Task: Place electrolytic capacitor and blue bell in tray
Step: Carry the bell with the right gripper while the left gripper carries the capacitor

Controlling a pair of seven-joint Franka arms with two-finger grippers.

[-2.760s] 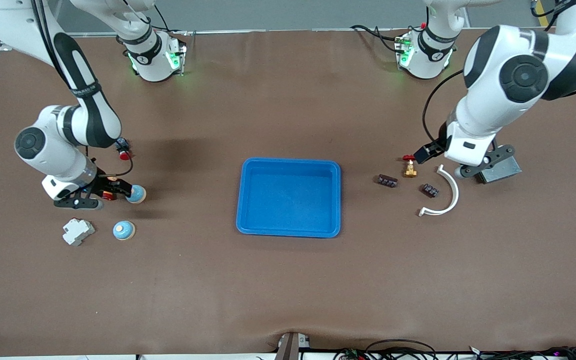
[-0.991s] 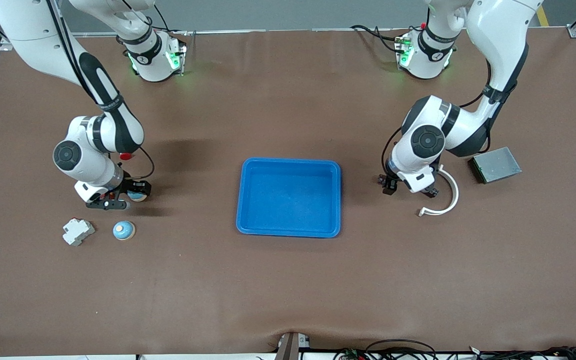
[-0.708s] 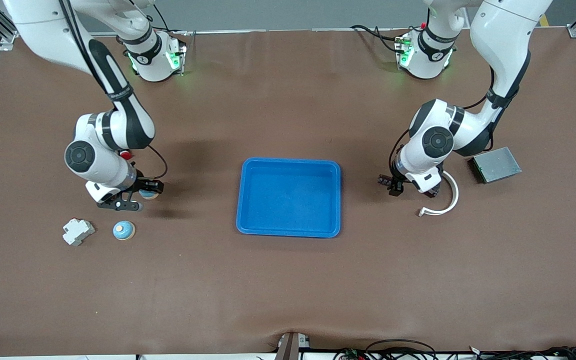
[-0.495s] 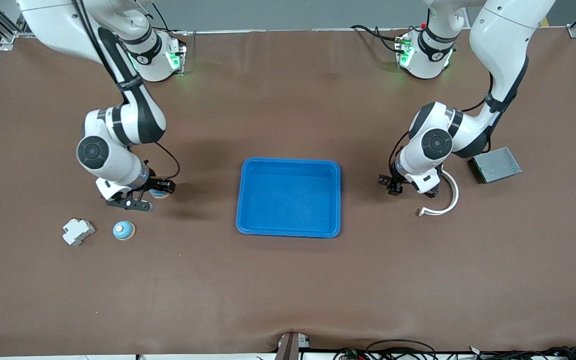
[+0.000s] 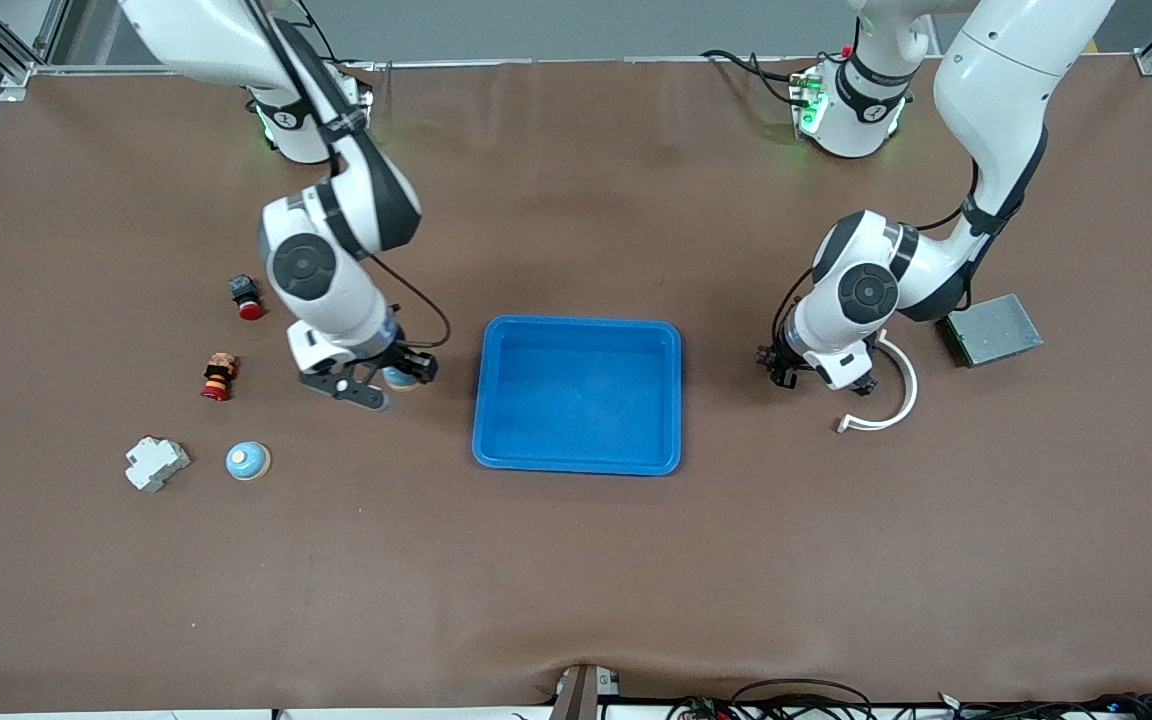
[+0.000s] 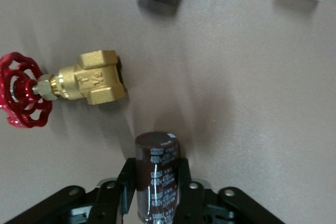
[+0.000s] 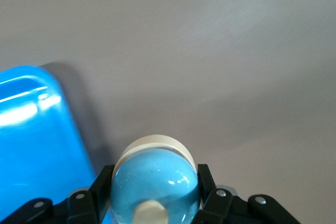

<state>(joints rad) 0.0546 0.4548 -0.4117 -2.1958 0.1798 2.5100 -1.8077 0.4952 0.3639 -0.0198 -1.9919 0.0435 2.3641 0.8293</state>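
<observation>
Where the left claw (image 6: 157,192) grips, the capacitor's (image 6: 156,174) base hides.

Bright-blue tray (image 5: 577,455), sky-blue bell (image 7: 155,184) with cream base, dark-brown capacitor (image 6: 156,174), brass valve (image 6: 89,78) with red wheel.

Both claws clamped, arms bent low over the worktop.
Left claw (image 6: 157,192) grips a capacitor (image 6: 156,174) down at the worktop; right claw (image 7: 155,195) holds a blue bell (image 7: 155,186) aloft, elbow raised.
</observation>
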